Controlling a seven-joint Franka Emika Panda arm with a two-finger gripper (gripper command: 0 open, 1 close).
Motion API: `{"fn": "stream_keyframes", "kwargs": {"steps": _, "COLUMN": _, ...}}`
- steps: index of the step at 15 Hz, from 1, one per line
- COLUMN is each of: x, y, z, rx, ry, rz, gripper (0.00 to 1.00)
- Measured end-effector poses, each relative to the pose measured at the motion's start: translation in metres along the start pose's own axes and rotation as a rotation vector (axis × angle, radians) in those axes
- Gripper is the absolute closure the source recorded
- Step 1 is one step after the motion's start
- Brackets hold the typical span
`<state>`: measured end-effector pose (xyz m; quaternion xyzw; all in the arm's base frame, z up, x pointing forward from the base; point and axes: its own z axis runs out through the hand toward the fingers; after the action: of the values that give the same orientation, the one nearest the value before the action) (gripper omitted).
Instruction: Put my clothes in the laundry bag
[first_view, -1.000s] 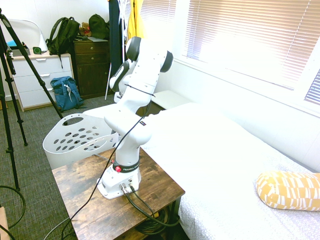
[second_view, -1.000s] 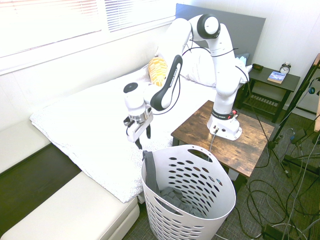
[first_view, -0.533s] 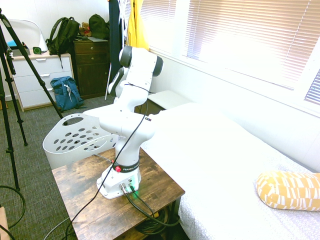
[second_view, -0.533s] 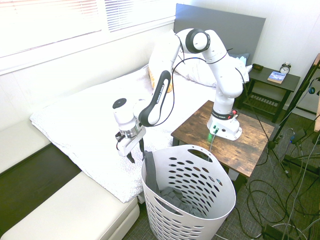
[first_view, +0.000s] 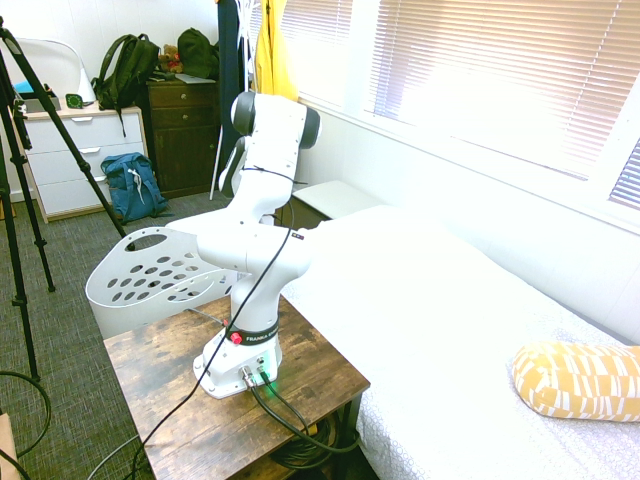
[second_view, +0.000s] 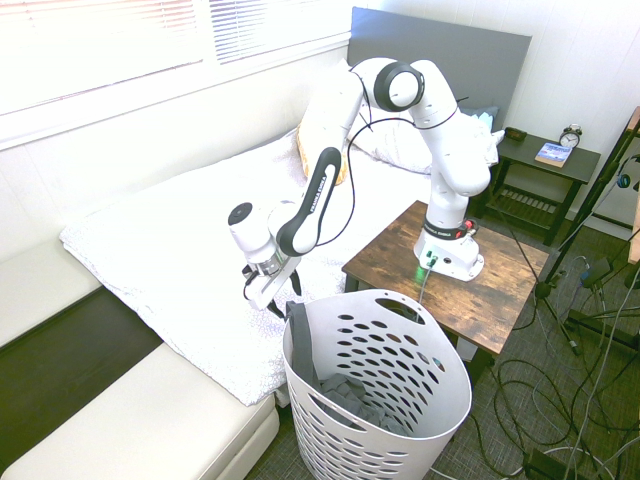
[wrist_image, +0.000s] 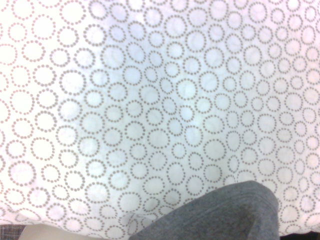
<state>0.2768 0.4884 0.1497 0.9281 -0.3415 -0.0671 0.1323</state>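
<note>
The arm has swung lower toward the bed's (second_view: 150, 250) edge, its gripper (second_view: 270, 297) now spread empty just beside the laundry basket's (second_view: 400, 400) rim. The basket stands on the floor between bed and wooden side table (second_view: 500, 290), grey clothes (second_view: 345, 395) inside, one grey garment (second_view: 298, 340) draped over its rim.

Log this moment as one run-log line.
hand: open, empty, over bed edge | grey clothes: in laundry basket, one draped over rim
</note>
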Motion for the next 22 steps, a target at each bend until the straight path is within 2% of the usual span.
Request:
{"fn": "stream_keyframes", "kwargs": {"steps": 7, "x": -0.006, "y": 0.008, "z": 0.006, "rx": -0.047, "ry": -0.081, "rz": 0.001, "gripper": 1.0}}
{"fn": "stream_keyframes", "kwargs": {"steps": 18, "x": -0.009, "y": 0.013, "z": 0.001, "rx": -0.024, "ry": -0.123, "rz": -0.001, "gripper": 1.0}}
{"fn": "stream_keyframes", "kwargs": {"steps": 22, "x": -0.001, "y": 0.026, "z": -0.041, "rx": 0.042, "ry": -0.099, "rz": 0.007, "gripper": 1.0}}
